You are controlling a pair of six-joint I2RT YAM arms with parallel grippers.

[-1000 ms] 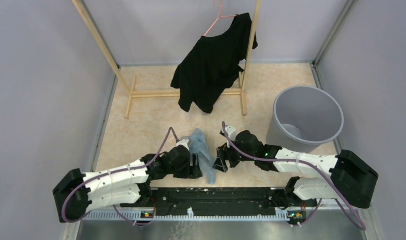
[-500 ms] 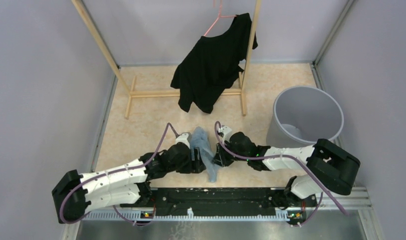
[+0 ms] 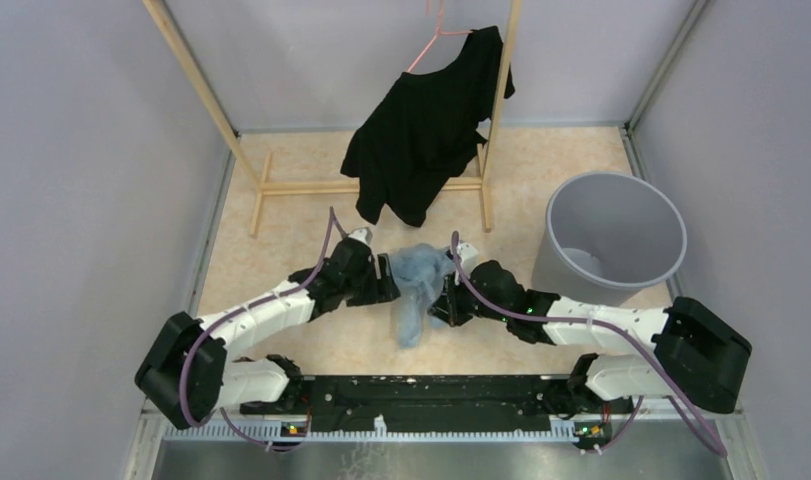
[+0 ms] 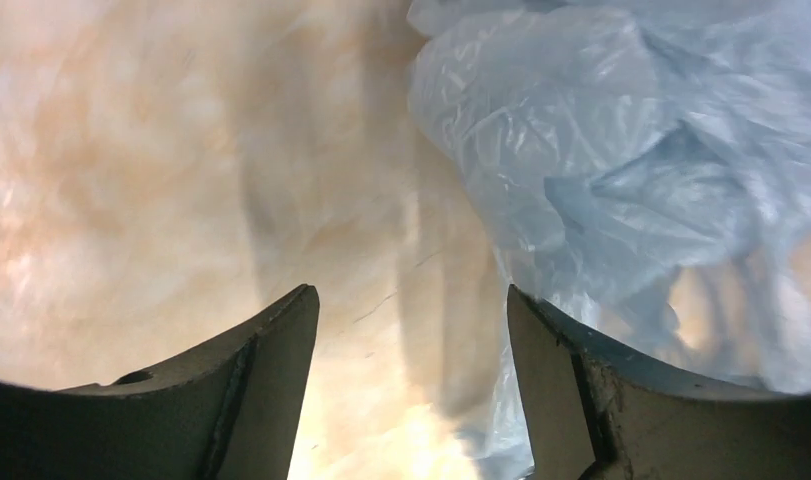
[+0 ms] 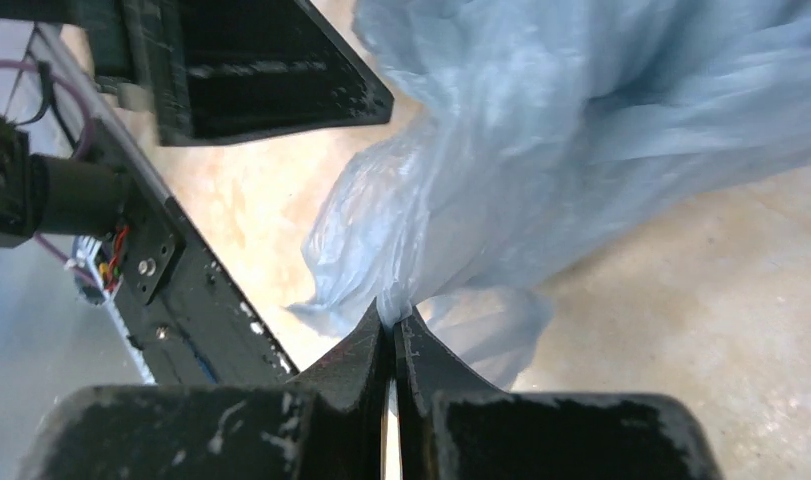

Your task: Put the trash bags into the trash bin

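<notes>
Beige floor [image 3: 281,230] is overlain mid-room by the crumpled bag [image 3: 418,280], one fold pinched by the closed right gripper [image 5: 393,325]; the left gripper [image 4: 411,300] is spread wide, empty, beside it. The bin [image 3: 558,262] is set apart, rightward.

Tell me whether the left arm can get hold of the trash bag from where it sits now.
Probably yes. The left tool is open, and the trash bag hangs right against one of its fingers with nothing between. The right tool is shut on the bag's edge.
</notes>
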